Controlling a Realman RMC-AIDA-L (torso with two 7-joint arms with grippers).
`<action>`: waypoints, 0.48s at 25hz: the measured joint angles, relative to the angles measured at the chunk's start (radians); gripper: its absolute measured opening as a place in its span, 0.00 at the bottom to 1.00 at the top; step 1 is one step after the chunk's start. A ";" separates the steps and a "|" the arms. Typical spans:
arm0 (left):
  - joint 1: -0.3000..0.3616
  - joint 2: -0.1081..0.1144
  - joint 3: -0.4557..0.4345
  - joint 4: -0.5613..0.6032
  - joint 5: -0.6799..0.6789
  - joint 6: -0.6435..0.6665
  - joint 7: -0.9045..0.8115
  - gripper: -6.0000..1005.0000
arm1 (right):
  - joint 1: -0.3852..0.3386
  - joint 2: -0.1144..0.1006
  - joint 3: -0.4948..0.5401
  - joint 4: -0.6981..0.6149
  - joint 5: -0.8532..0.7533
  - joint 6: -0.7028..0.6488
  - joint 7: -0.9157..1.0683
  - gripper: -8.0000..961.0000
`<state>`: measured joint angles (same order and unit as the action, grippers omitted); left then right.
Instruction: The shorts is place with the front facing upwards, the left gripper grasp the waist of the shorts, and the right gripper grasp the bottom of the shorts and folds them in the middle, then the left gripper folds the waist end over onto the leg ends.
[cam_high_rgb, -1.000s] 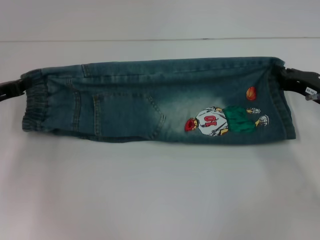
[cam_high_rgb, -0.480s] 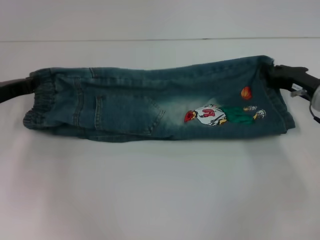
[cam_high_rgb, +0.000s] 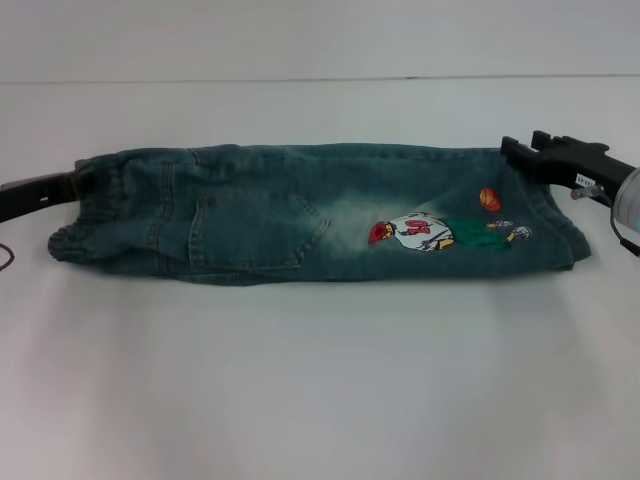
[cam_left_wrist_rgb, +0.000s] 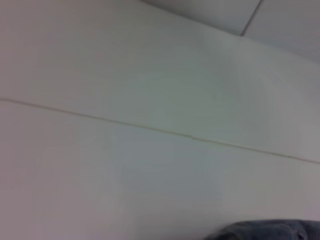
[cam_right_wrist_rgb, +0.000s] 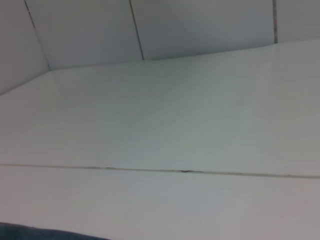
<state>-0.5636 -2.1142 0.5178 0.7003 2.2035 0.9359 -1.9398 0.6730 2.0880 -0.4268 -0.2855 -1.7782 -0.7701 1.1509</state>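
Head view: shorts (cam_high_rgb: 320, 215) folded lengthwise, lying flat on white counter (cam_high_rgb: 320, 380); left hand (cam_high_rgb: 75, 187) at the ruffled waist (cam_high_rgb: 85, 215), right hand (cam_high_rgb: 530, 158) at the leg hems (cam_high_rgb: 560, 225), grip of either impossible to tell. Wrist views: only bare counter plus a sliver of denim (cam_left_wrist_rgb: 270, 231); no containers anywhere. Likely risk: waist slipping mid-fold from a shallow pinch on the bulky elastic.

A white table (cam_high_rgb: 320, 380) spreads out below and in front of both end effectors, bare and evenly lit. 1 thin dark seam (cam_high_rgb: 300, 79) crosses it beyond them (the same kind of line shows in both wrist views (cam_left_wrist_rgb: 160, 131) (cam_right_wrist_rgb: 185, 171)). Behind stands a pale panelled wall (cam_right_wrist_rgb: 200, 25) with narrow vertical joints.
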 joint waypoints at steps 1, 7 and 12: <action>0.002 0.005 0.010 -0.002 0.000 0.001 -0.008 0.20 | -0.001 0.000 0.001 0.000 0.000 -0.001 0.000 0.37; 0.011 0.028 0.033 -0.017 0.013 -0.006 -0.038 0.45 | -0.004 0.000 0.009 0.003 0.002 -0.014 0.001 0.72; 0.009 0.055 0.034 -0.014 0.061 0.025 -0.098 0.67 | -0.012 0.001 0.010 0.006 0.017 -0.043 0.003 0.86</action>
<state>-0.5549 -2.0590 0.5517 0.6866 2.2649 0.9606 -2.0381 0.6609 2.0885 -0.4171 -0.2791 -1.7607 -0.8129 1.1542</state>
